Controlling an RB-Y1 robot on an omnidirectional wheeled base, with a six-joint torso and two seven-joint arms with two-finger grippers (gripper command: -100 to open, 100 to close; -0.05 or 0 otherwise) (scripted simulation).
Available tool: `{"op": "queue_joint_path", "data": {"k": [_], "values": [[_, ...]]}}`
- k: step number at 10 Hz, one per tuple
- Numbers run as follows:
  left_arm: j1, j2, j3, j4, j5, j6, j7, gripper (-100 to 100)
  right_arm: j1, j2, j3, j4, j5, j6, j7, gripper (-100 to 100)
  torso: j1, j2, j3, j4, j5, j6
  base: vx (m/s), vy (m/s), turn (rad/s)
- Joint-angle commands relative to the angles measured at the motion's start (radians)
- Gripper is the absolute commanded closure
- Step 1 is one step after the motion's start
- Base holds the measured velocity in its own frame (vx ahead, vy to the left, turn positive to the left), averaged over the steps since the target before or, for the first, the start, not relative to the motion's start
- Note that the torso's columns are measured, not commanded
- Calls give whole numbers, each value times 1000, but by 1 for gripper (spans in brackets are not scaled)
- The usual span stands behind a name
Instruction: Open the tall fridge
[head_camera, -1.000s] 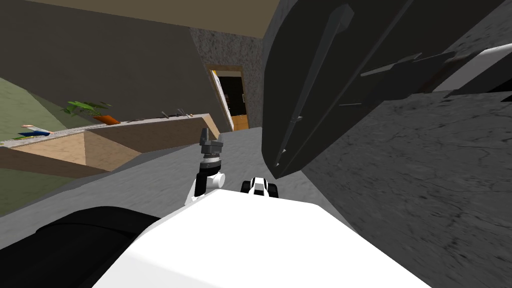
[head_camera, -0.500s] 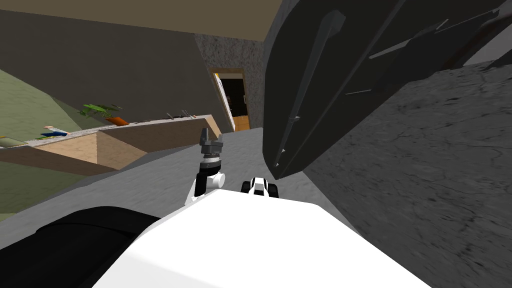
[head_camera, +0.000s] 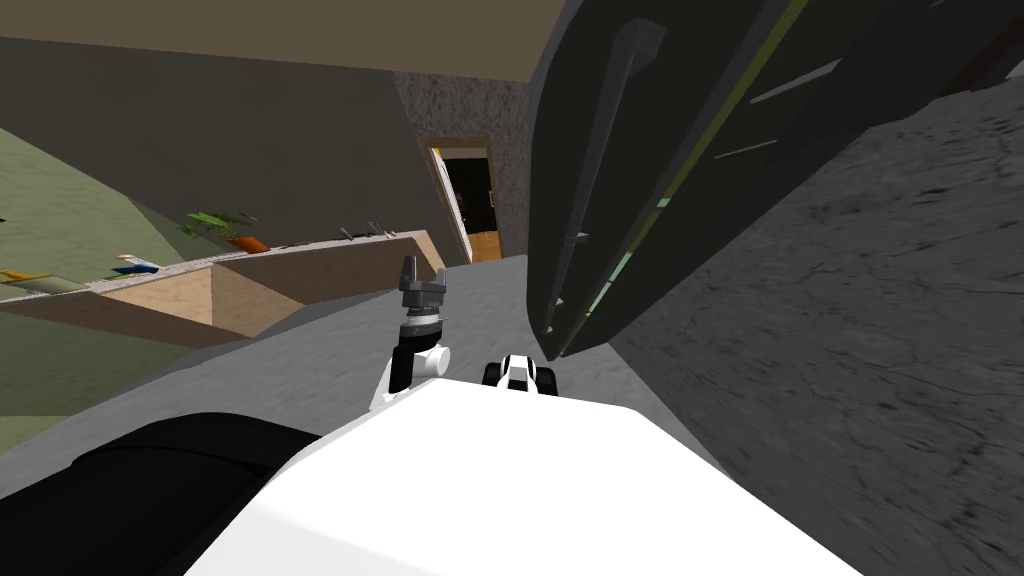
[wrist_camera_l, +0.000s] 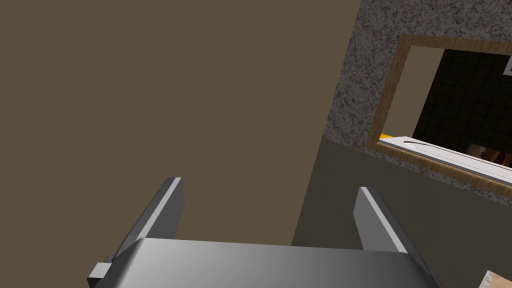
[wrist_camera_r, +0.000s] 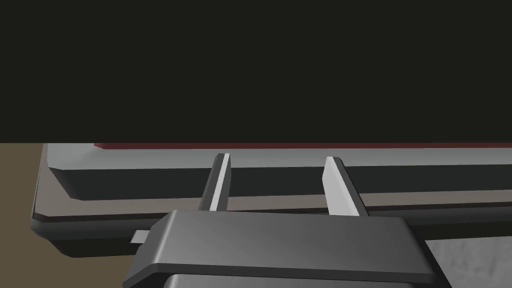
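On the right, close by, the tall dark fridge (head_camera: 800, 90) stands with its door (head_camera: 570, 150) slightly ajar — a thin greenish gap (head_camera: 655, 205) runs just right of the long handle (head_camera: 605, 150). The right gripper (wrist_camera_r: 277, 159) is at the handle's low end, jaws still open. The left gripper (head_camera: 422, 272) is raised left of the door — jaws wide, well apart from the fridge.

Grey floor (head_camera: 330, 350) runs past a wooden counter (head_camera: 250, 285) (plant (head_camera: 222, 222) atop).
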Motion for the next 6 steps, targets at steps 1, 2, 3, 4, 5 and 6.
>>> {"op": "queue_joint_path", "data": {"k": [1,2,3,4,5,6], "values": [[0,0,0,0,0,0,0,0,-18,-79,-23,33,-13,2,19,-100,1,0,0,0,0,0,-7,16,67],[0,0,0,0,0,0,0,0,-18,-81,-23,33,-13,2,19,-100,0,0,1,-1,-1,2,-11,16,96],[0,0,0,0,0,0,0,0,-26,-112,-33,51,-4,-4,26,-100,-10,4,5,0,-8,8,-6,19,56],[0,0,0,0,0,0,0,0,-33,-139,-41,66,4,-8,32,-100,-18,7,8,0,-13,12,-9,26,76],[0,0,0,0,0,0,0,0,-33,-139,-41,66,4,-8,32,-100,-25,9,10,1,-17,14,-7,22,61],[0,0,0,0,0,0,0,0,-44,-179,-53,87,16,-15,41,-100,-32,12,12,2,-21,17,-7,21,60]]}}
